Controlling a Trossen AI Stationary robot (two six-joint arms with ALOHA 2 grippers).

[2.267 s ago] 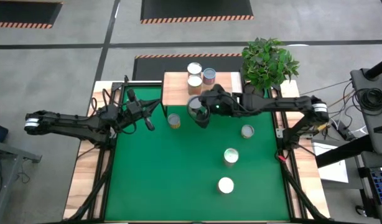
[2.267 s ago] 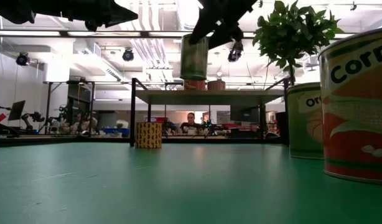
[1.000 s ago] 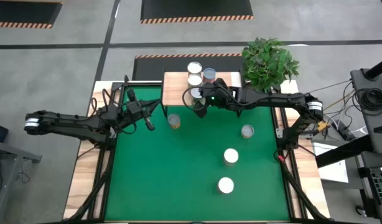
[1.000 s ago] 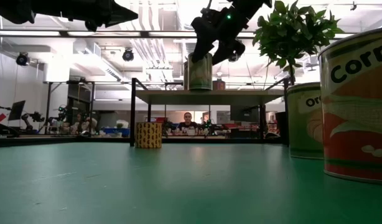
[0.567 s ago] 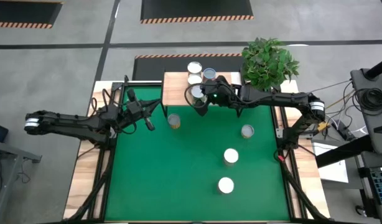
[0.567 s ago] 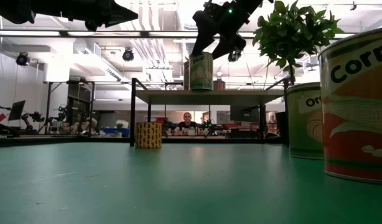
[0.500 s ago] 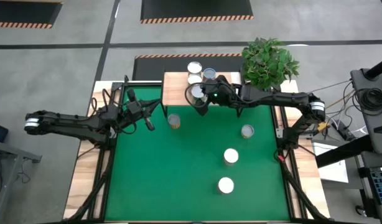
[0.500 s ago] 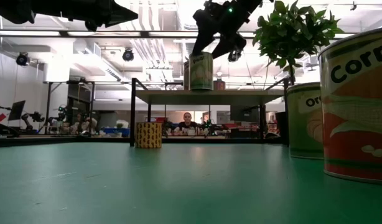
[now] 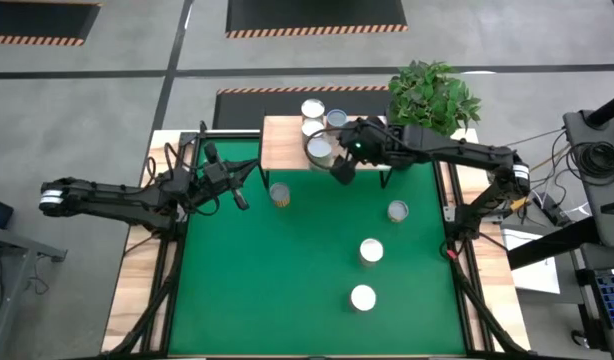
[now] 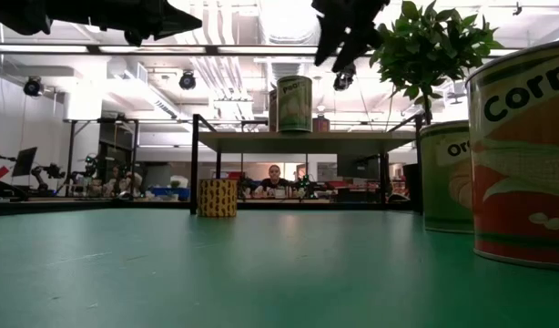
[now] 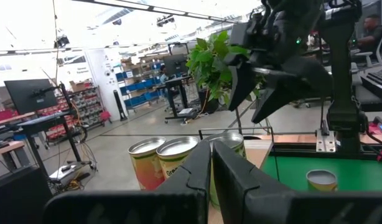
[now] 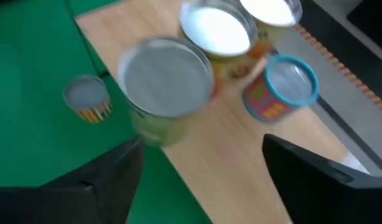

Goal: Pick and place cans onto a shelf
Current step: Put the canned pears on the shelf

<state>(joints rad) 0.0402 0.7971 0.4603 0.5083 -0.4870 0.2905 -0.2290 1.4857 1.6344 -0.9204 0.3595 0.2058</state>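
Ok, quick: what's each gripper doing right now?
Left gripper: shut, holding nothing, beside the shelf.
Right gripper: open, above the can on the shelf.

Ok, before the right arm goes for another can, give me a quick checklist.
1. Placed can upright on shelf: ok.
2. Right pincer open, off the can: ok.
3. Room on shelf for more: ok, left part bare.
4. Cans left on table: four; nearest the arm.
5. Left pincer parked at left, shut: ok.
6. Placed can near the shelf's front edge: margin cannot tell.
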